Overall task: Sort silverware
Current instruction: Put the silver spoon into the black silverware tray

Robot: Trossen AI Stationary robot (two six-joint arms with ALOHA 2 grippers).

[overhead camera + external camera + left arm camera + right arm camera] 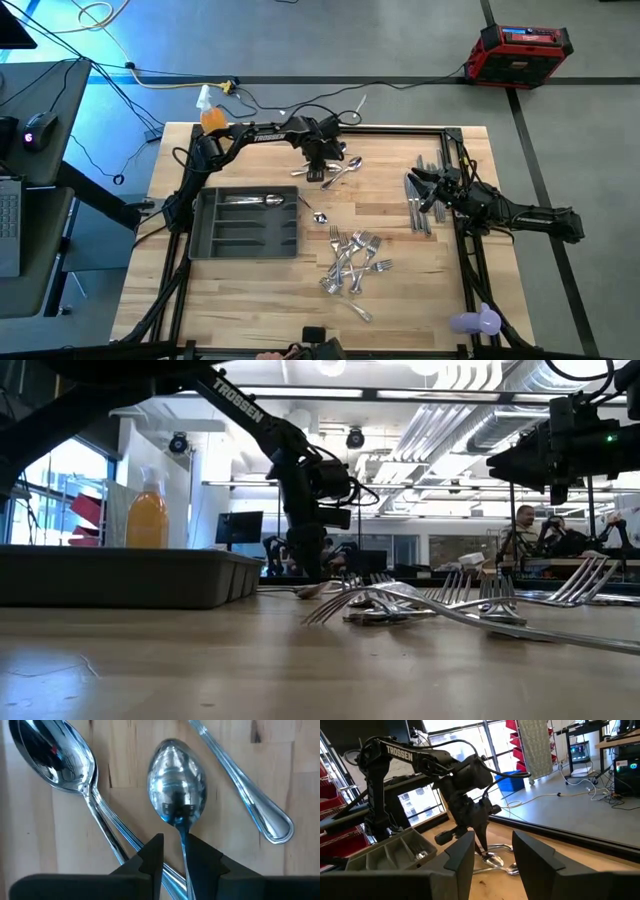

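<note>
Four spoons [340, 172] lie on the wooden table at its far middle. My left gripper [318, 170] points down over them, its fingers [202, 857] narrowly open on either side of one spoon [176, 787], which lies bowl down. Two nested spoons [55, 755] and a handle [250, 790] lie beside it. The dark grey tray [215, 235] at the left holds stacked spoons [262, 200]. A heap of forks [355, 262] lies near the middle, and knives [418, 212] lie at the right. My right gripper [492, 850] hangs open and level above the knives. My left gripper comes from above, pointing down, with a finger on each side of the spoon's neck [183, 842], just behind the bowl. The neck lies right by one finger, and bare wood shows between it and the other. Whether a finger touches it, I cannot tell.
An orange bottle [213, 118] stands at the far left corner and a purple object [478, 322] at the near right. Dark frame rails [462, 250] run along the table's edges. A small spoon [318, 214] lies right of the tray. People sit in the room beyond [525, 525].
</note>
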